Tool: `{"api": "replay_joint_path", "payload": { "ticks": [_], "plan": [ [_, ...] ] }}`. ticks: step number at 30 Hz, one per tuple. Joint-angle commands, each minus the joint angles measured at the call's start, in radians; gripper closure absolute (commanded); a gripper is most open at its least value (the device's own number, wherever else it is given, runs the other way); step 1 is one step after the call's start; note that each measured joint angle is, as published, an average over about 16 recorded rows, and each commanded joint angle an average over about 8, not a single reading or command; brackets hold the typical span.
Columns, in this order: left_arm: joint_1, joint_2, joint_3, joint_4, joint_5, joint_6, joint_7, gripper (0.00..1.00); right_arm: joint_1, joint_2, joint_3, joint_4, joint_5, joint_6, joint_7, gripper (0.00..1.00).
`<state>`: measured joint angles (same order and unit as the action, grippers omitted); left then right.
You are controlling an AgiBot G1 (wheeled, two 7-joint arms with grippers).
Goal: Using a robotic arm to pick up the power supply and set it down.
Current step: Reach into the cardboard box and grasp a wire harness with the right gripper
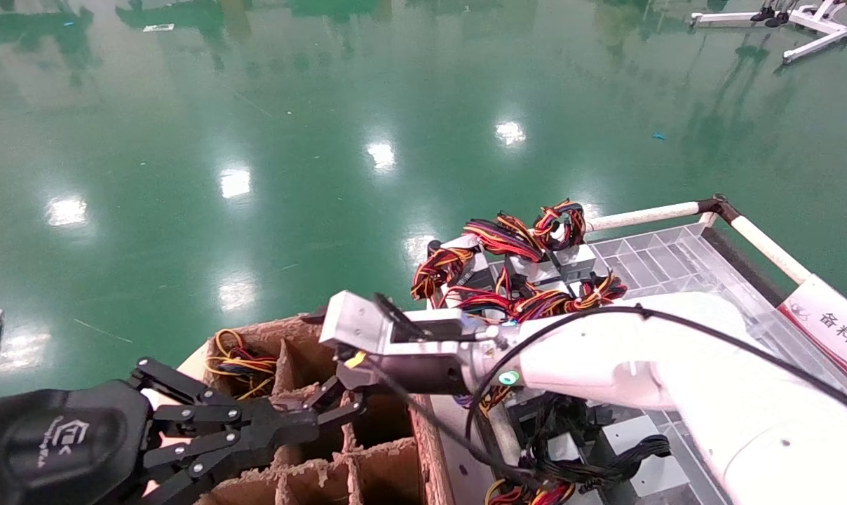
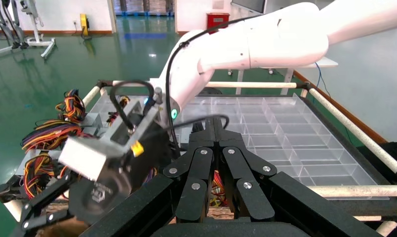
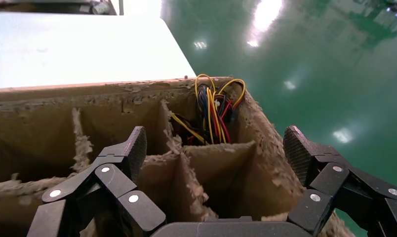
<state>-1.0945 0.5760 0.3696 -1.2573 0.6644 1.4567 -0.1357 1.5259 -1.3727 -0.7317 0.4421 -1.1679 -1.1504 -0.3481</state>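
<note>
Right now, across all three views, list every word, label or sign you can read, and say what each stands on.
"备料区": on the white and red sign at the cart's edge.
Logo on the left gripper, on its black body: the lettering under it is too blurred to read.
Logo on the right gripper, seen from the left wrist: no words can be read.
Nothing else carries text.
</note>
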Motion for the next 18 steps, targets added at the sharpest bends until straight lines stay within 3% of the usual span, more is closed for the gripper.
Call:
{"api": "replay_joint_path", "payload": {
  "ticks": [1, 7, 8, 10, 15, 18],
  "plan": [
    [0.0, 0.0, 0.0, 0.0, 0.0, 0.0, 0.0, 1.0, -0.012, -0.002, -0.033, 0.037, 0.017, 0.042, -0.012, 0.0],
    [0.0, 0.0, 0.0, 0.0, 0.0, 0.0, 0.0, 0.99, -0.036, -0.003, -0.146, 0.111, 0.098, 0.138, -0.014, 0.0],
    [0.0, 0.0, 0.0, 0.0, 0.0, 0.0, 0.0, 0.94, -0.039, -0.003, -0.165, 0.122, 0.11, 0.153, -0.017, 0.0],
    [0.0, 0.0, 0.0, 0.0, 0.0, 0.0, 0.0, 0.75, -0.043, -0.003, -0.204, 0.143, 0.133, 0.185, -0.023, 0.0],
    [0.0, 0.0, 0.0, 0.0, 0.0, 0.0, 0.0, 0.13, -0.044, -0.004, -0.303, 0.196, 0.181, 0.272, -0.047, 0.0],
    [0.0, 0.0, 0.0, 0.0, 0.0, 0.0, 0.0, 0.0, -0.041, -0.004, -0.357, 0.224, 0.209, 0.326, -0.06, 0.0]
  ]
}}
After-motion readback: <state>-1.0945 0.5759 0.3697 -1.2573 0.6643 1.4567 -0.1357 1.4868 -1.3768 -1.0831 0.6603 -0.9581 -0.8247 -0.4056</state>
